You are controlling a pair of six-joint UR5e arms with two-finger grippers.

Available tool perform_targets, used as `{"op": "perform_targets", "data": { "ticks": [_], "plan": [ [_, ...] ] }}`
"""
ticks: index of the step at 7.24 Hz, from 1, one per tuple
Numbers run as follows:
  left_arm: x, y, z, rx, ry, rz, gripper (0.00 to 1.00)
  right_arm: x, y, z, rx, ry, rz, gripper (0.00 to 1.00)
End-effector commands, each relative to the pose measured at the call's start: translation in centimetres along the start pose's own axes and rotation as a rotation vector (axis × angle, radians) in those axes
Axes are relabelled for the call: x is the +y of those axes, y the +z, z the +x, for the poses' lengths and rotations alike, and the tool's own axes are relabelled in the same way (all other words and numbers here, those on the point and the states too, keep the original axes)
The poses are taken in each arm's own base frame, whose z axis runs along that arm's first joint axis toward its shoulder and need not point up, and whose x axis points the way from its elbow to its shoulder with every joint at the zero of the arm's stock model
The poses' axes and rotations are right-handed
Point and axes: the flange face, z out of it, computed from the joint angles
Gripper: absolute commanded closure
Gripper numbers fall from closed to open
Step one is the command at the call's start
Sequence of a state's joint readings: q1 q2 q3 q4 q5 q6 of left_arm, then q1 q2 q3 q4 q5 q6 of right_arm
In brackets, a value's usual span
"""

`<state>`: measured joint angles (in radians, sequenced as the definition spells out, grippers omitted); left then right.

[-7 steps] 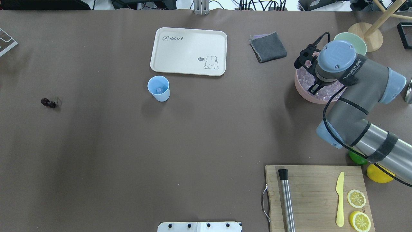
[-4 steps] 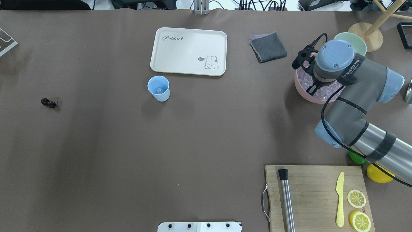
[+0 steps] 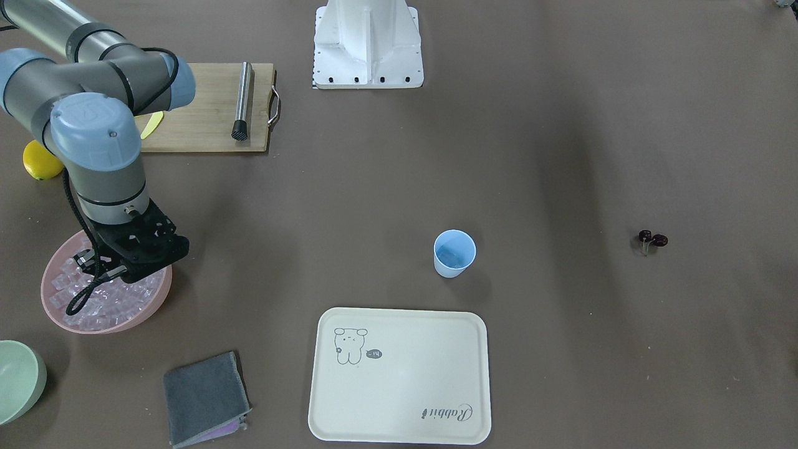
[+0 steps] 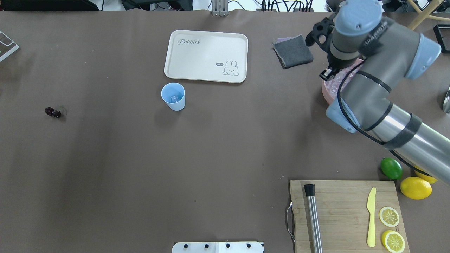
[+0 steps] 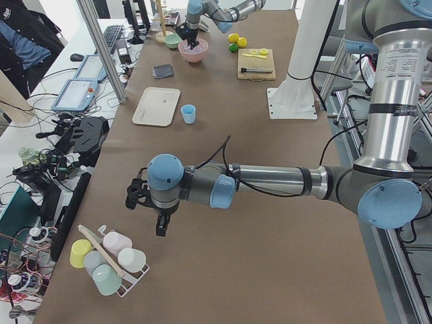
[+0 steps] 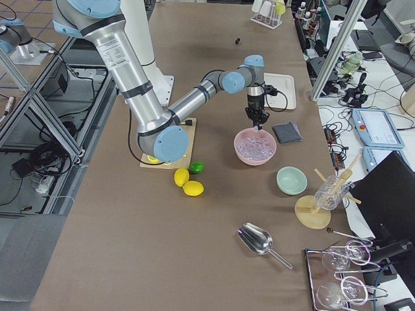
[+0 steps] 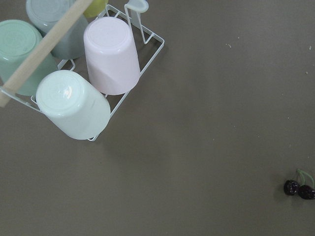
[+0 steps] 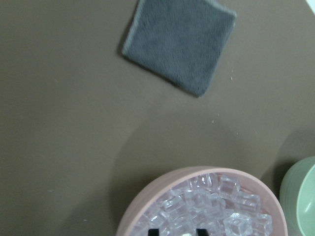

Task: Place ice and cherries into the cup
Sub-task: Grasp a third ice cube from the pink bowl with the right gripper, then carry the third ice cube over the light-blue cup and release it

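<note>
Matte brown table (image 4: 225, 147). The right gripper (image 8: 177, 232) hangs over the round pink bowl (image 4: 327, 92) near the far right corner, which is heaped with glassy clear ice (image 8: 211, 201). Only two dark tips show, set apart, and I can't tell if they pinch a cube. The left gripper (image 5: 162, 228) hovers at the left end, jaws unreadable. The tapered pale-blue plastic cup (image 4: 173, 96) sits mid-table with one cube inside. The glossy near-black cherries (image 4: 52, 112) lie toward the left end.

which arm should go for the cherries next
Left. The cherries lie on the robot's left side, and the left gripper hovers on that side with its wrist camera showing them. The right gripper hangs over the pink bowl of ice at the far right end.
</note>
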<state>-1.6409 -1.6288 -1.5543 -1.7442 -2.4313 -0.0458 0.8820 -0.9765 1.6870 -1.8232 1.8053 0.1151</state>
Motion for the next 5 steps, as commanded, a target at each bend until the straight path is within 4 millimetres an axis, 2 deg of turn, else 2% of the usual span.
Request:
{"op": "perform_targets", "data": {
  "ticks": [1, 2, 3, 4, 5],
  "plan": [
    [-0.1, 0.0, 0.1, 0.000, 0.002, 0.000, 0.02, -3.7, -9.9, -4.6, -0.092, 0.153, 0.017, 0.83],
    [-0.2, -0.2, 0.2, 0.002, 0.004, 0.004, 0.02, -5.9, -11.5, -12.3, -0.145, 0.227, 0.025, 0.83],
    [-0.3, -0.3, 0.4, 0.001, 0.008, 0.006, 0.02, -9.0, -13.8, -19.5, -0.217, 0.320, 0.058, 0.83],
    [-0.5, -0.5, 0.7, 0.002, 0.013, 0.010, 0.02, -10.6, -14.7, -25.5, -0.309, 0.385, 0.108, 0.83],
    [-0.5, -0.6, 0.8, 0.002, 0.014, 0.012, 0.02, -11.7, -14.0, -31.0, -0.376, 0.436, 0.149, 0.83]
  ]
}}
